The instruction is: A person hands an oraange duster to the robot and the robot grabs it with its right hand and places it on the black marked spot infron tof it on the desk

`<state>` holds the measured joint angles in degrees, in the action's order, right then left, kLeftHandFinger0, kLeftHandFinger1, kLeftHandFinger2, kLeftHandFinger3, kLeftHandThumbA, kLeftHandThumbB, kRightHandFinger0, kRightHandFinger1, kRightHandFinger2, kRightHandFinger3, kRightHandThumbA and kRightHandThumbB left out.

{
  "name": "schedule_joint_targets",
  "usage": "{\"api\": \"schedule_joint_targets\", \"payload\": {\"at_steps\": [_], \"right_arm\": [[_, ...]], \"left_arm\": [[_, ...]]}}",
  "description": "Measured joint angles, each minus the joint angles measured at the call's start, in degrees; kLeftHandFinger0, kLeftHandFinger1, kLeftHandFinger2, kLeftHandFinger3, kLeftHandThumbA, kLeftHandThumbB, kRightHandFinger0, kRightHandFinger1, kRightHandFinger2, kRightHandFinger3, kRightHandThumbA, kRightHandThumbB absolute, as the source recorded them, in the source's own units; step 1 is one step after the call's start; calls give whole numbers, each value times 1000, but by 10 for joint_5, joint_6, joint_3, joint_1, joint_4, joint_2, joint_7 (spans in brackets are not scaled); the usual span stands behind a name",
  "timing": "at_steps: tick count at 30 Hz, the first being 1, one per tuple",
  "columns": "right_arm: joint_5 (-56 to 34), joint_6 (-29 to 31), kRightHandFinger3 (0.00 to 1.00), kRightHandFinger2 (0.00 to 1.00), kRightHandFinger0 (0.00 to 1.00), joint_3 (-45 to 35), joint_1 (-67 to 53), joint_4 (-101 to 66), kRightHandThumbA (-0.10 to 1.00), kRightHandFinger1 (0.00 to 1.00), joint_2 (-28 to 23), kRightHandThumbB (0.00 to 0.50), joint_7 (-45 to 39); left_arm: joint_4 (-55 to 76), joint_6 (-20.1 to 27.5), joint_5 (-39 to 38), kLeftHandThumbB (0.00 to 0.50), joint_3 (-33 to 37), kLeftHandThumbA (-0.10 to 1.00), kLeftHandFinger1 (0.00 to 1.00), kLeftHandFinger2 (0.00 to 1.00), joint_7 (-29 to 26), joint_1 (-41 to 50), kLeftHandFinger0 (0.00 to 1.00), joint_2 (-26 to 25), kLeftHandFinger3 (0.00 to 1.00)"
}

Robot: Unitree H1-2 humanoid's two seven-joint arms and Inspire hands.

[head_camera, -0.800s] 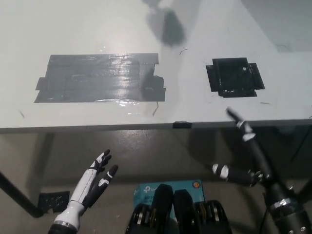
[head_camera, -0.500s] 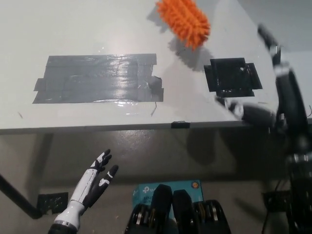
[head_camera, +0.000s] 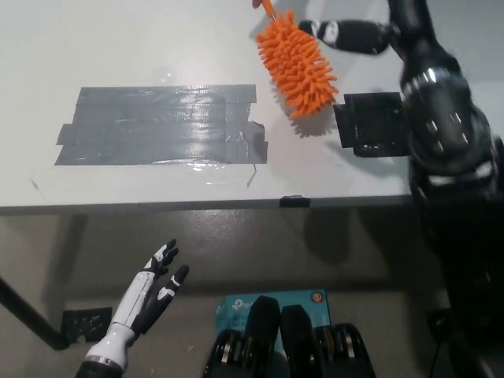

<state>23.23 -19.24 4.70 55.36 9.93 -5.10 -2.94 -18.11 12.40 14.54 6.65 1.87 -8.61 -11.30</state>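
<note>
Since before, black right hand has reached the fluffy orange duster, fingers spread; closing them comes next.

White desk bearing grey tape patch, black marked spot

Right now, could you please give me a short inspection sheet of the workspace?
Surface: white desk, two taped patches.
Job's things: orange duster held above the desk, beside the small black mark.
Clutter: large grey tape patch.
Hands: right robot hand reaching at the duster's upper end, grip unclear; left robot hand open, resting below the desk edge.
Cables: thin black one at the lower right, below the desk.
Surroundings: blue box on the floor.
</note>
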Motion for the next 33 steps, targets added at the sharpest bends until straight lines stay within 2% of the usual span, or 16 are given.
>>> {"api": "schedule_joint_targets", "payload": {"at_steps": [3,7,17,21,23,25,28,29,32,33], "right_arm": [[4,-7,1000,1000,1000,10,40,79,1000,1000,-4,340,0],[8,-13,1000,1000,1000,19,95,207,1000,1000,-7,368,2],[-1,-11,1000,1000,1000,18,185,496,1000,1000,4,361,23],[-24,2,1000,1000,1000,-6,224,612,1000,1000,16,390,37],[-34,7,1000,1000,1000,-18,233,635,1000,1000,20,385,39],[-49,14,1000,1000,1000,-31,240,655,1000,1000,24,413,40],[-70,25,1000,1000,1000,-46,241,675,1000,1000,30,429,37],[-77,27,1000,1000,1000,-51,240,681,1000,1000,30,406,35],[-96,34,1000,1000,1000,-67,240,692,1000,1000,31,403,28],[-99,36,1000,1000,1000,-68,240,694,992,1000,31,360,25]], "left_arm": [[0,0,0,92,0,921,1000,1000,0,-2,1000,0,1000],[0,1,0,99,0,930,1000,1000,0,-5,1000,0,1000],[4,0,0,113,0,939,1000,1000,0,-6,1000,0,1000],[18,0,-1,114,0,917,1000,1000,1,-12,1000,1,1000],[18,0,-1,113,0,918,1000,1000,1,-18,1000,1,1000],[18,0,-1,117,0,922,1000,1000,1,-24,1000,1,1000],[19,0,-1,116,0,925,1000,1000,1,-27,1000,1,1000],[19,0,-1,115,0,926,1000,1000,1,-26,1000,1,1000],[19,0,-1,108,0,921,1000,1000,1,-26,1000,1,1000],[19,0,-1,110,0,921,1000,1000,1,-26,1000,1,1000]]}}
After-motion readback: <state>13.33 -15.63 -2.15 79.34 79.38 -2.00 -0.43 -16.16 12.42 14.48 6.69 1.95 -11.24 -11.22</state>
